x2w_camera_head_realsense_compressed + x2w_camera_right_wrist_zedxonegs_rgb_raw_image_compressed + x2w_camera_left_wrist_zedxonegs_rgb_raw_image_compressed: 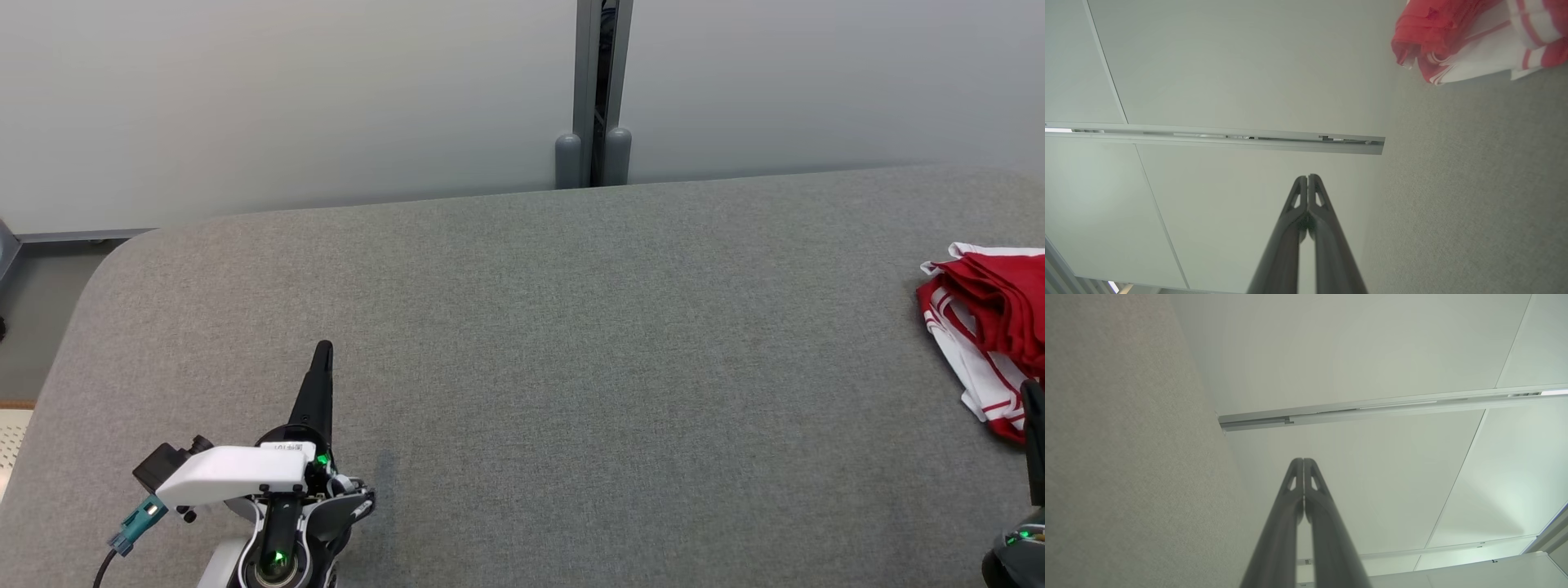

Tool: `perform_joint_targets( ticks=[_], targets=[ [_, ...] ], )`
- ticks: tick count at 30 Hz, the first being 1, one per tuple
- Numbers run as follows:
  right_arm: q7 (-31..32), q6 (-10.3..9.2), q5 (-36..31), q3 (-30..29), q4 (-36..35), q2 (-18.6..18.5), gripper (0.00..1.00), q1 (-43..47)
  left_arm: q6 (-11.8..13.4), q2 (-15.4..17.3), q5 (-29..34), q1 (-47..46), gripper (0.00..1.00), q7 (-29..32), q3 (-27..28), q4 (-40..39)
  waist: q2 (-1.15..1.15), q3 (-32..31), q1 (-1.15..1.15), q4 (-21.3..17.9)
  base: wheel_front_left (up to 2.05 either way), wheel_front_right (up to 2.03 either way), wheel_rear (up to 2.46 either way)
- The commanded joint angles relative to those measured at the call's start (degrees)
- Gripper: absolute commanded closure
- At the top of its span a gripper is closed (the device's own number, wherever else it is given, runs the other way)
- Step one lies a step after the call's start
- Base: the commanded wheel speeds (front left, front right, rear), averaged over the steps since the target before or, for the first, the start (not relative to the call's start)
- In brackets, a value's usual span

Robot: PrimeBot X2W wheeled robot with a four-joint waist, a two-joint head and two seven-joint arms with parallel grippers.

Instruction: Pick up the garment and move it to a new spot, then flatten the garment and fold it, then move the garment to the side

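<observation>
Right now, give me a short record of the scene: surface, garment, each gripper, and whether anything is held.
surface: grey table
garment: red and white, bunched, on the table's right side
left gripper: shut, empty, over the table's front left
right gripper: shut, empty, near the garment, apart from it in the right wrist view
held: nothing

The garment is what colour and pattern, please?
The garment is red with white stripes; best in head view.
</observation>
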Motion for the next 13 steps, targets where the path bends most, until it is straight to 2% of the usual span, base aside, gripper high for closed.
perform_joint_targets(
  ticks=[1,13],
  targets=[
    [0.26,0.0,-0.31,-0.21,-0.02,-0.11,1.0,-0.14,-0.18,0.22,0.03,-0.39,1.0,-0.12,0.07,-0.03,0.0,0.0,0.0,0.0,0.0,0.0,0.0],
    [0.31,0.0,-0.35,-0.26,-0.02,-0.08,1.0,-0.16,-0.18,0.22,0.03,-0.39,1.0,-0.12,0.07,-0.03,0.0,0.0,0.0,0.0,0.0,0.0,0.0]
  ],
)
